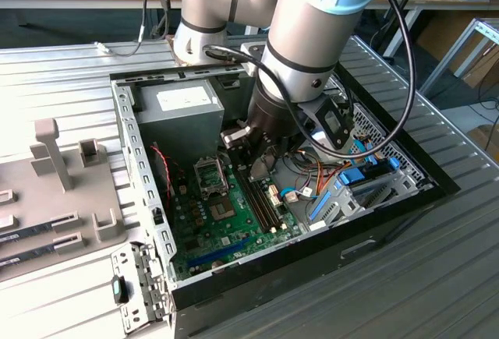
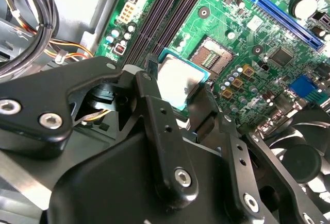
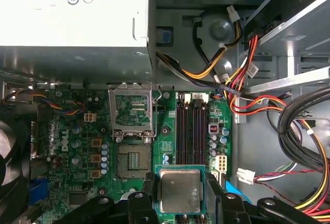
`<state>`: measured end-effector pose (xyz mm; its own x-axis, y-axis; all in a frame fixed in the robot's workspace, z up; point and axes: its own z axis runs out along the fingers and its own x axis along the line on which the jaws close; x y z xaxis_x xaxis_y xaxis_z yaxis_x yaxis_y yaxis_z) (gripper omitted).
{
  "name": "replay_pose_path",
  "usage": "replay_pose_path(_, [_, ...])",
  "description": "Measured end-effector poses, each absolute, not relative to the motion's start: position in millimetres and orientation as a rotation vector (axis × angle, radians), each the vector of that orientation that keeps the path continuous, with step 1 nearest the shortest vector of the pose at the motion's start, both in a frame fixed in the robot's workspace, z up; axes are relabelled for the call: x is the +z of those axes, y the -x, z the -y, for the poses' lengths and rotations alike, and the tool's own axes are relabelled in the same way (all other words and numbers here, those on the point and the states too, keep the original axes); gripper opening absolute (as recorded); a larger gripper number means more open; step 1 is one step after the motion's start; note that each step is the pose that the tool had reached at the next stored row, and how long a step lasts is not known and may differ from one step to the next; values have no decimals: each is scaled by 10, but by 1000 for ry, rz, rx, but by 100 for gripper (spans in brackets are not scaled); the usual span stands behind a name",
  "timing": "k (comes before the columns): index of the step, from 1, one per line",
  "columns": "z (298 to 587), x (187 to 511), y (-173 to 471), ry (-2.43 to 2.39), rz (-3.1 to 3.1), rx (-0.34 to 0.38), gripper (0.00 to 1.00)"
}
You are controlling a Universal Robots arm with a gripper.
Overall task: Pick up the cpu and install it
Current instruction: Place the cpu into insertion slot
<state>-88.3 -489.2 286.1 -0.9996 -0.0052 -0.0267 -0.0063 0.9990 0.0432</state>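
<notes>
Occlusion: two edges of the cpu (image 3: 180,192) sit behind black fingers (image 3: 212,189).
End effector (image 3: 180,183): clamped on the cpu.
Cpu: over the motherboard (image 3: 67,147), near the open socket (image 3: 133,160).
Around: memory slots (image 3: 192,128), power supply (image 3: 72,13), cables (image 3: 304,131).

The exterior view looks down at a slant from high up and well back, onto the open computer case (image 1: 312,255) on the ribbed tabletop (image 1: 351,304), with the arm (image 1: 312,35) mid-frame. The first wrist view faces straight down on the motherboard (image 3: 67,141) from close by. The second wrist view sits closer, looking obliquely past the jaws. Both wrist views share the cpu (image 3: 179,189) (image 2: 178,82) between the jaws and the open socket (image 3: 132,161) (image 2: 212,56).
</notes>
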Motion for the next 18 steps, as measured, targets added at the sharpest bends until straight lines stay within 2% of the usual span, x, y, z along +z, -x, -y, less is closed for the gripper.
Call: replay_pose_path(18, [4871, 2825, 913, 9, -3114, 67, 47])
